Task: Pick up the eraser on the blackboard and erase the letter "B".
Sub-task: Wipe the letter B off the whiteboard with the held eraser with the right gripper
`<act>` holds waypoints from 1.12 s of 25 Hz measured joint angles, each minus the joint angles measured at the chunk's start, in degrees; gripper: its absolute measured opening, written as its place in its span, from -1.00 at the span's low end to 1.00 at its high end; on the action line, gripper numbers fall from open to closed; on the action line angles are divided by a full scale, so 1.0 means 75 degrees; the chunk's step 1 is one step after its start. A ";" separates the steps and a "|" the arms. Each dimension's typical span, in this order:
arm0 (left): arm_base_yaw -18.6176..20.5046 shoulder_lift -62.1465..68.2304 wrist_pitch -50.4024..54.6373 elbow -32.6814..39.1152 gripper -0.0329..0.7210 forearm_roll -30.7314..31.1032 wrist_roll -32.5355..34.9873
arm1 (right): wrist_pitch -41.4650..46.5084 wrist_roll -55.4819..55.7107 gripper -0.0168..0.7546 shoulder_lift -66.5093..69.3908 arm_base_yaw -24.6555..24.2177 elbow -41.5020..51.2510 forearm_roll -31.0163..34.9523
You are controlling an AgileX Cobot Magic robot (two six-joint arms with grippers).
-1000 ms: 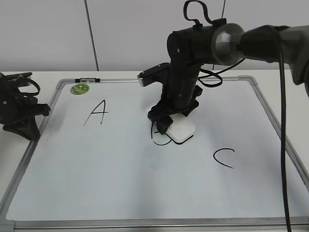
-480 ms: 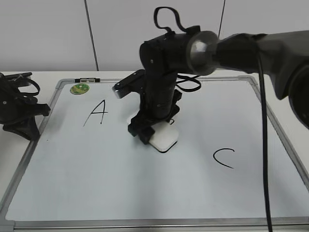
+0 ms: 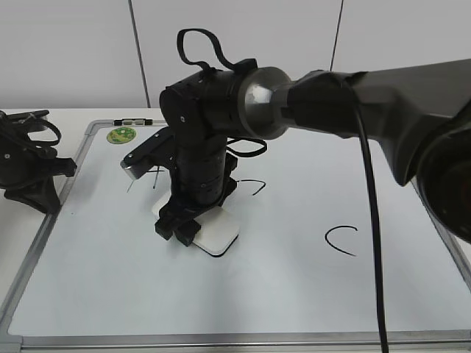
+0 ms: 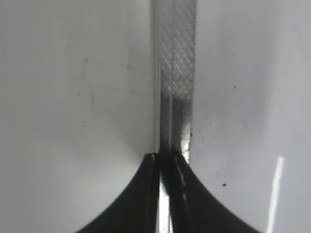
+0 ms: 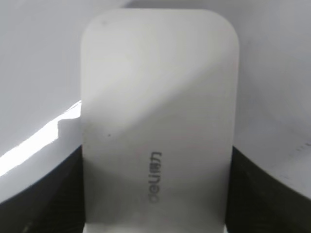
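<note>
My right gripper (image 3: 184,224) is shut on the white eraser (image 3: 218,235) and presses it flat on the blackboard (image 3: 294,294), left of centre. In the right wrist view the eraser (image 5: 155,111) fills the space between the dark fingers (image 5: 43,194) of the right gripper (image 5: 155,194), grey lettering up. Only a short curved black stroke of the letter "B" (image 3: 252,185) shows, to the right of the arm. The black "A" is mostly hidden behind the right arm. My left gripper (image 3: 33,180) rests shut at the board's left edge; in the left wrist view the left gripper (image 4: 166,158) sits over the silver frame (image 4: 177,73).
The black "C" (image 3: 341,240) is on the board's right half. A round green sticker (image 3: 121,134) sits at the far left corner, with a small marker (image 3: 132,121) on the top frame. The big right arm (image 3: 331,81) spans the board from the right.
My right gripper has dragged the eraser left and toward the front across the spot where the "B" stood. Most of the letter is gone. The left arm has not moved.
</note>
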 joint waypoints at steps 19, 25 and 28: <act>0.0000 0.0000 0.0014 0.0000 -0.89 0.0156 0.0000 | 0.0505 -0.0057 0.46 0.0232 -0.0381 -0.0598 0.0216; 0.0000 0.0000 0.0014 0.0000 -0.89 0.0156 0.0000 | 0.0714 -0.0057 0.46 0.0278 -0.0939 -0.0782 0.0161; 0.0000 0.0000 0.0014 0.0000 -0.89 0.0156 0.0000 | 0.0740 -0.0057 0.46 0.0278 -0.1221 -0.0793 0.0148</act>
